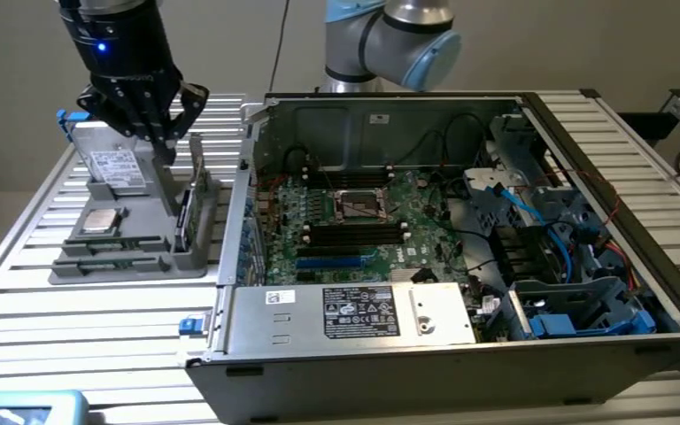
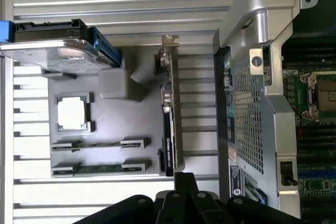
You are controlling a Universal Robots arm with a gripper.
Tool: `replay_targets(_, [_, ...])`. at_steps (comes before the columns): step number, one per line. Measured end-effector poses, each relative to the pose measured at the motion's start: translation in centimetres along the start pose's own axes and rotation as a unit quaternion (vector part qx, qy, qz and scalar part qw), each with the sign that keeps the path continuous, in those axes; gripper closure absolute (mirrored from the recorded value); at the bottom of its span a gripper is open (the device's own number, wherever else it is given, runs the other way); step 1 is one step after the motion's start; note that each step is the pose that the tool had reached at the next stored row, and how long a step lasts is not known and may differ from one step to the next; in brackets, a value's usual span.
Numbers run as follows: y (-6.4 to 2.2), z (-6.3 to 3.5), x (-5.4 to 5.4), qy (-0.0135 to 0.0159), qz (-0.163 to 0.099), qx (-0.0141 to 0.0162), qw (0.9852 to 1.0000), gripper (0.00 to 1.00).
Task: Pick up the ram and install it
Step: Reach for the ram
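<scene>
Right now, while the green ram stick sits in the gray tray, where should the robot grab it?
Probably from straight above: pinch the ram mid-length, across its thin faces. It stands on edge in a slot of the gray tray, so only its long top edge is exposed.

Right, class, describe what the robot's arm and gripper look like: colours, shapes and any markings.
The arm is built of silver-grey rounded sections with pale blue joint caps. Its black cylindrical wrist section carries a small glowing blue light. The gripper is black too, with chunky jointed fingers that taper toward the tips.
</scene>
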State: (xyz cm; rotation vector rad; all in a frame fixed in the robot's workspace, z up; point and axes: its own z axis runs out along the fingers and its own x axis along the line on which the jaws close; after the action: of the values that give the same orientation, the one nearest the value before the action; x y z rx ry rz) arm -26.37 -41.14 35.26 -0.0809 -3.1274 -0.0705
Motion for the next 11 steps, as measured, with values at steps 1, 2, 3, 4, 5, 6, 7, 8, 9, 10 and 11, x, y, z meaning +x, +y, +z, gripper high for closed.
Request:
replay_targets(1, [-0.03, 0.08, 0.3, -0.0001, 0.000, 0.0000, 1.0000, 0.89])
replay_targets(2, [-0.06, 0.15, 0.7, 0.0000, -0.001, 0.0000, 1.0000, 0.89])
replay_targets(3, [-0.08, 0.22, 1.0, 0.0000, -0.001, 0.0000, 1.0000, 0.89])
replay_targets(4, [-0.10, 0.27, 1.4, 0.0001, -0.002, 0.0000, 1.0000, 0.89])
replay_targets(5, [-0.12, 0.33, 1.7, 0.0000, -0.003, 0.0000, 1.0000, 0.89])
replay_targets(6, [-0.14, 0.38, 2.0, 0.0001, -0.003, 0.0000, 1.0000, 0.89])
replay_targets(7, [-0.16, 0.44, 2.3, 0.0001, -0.004, 0.0000, 1.0000, 0.89])
replay_targets(8, [-0.18, 0.49, 2.6, 0.0002, -0.005, 0.0000, 1.0000, 0.89])
replay_targets(9, [-0.20, 0.53, 3.0, 0.0002, -0.006, 0.0001, 1.0000, 0.89])
replay_targets(10, [-0.22, 0.57, 3.3, 0.0003, -0.007, 0.0001, 1.0000, 0.89])
replay_targets(11, [-0.24, 0.60, 3.7, 0.0003, -0.007, 0.0001, 1.0000, 0.89])
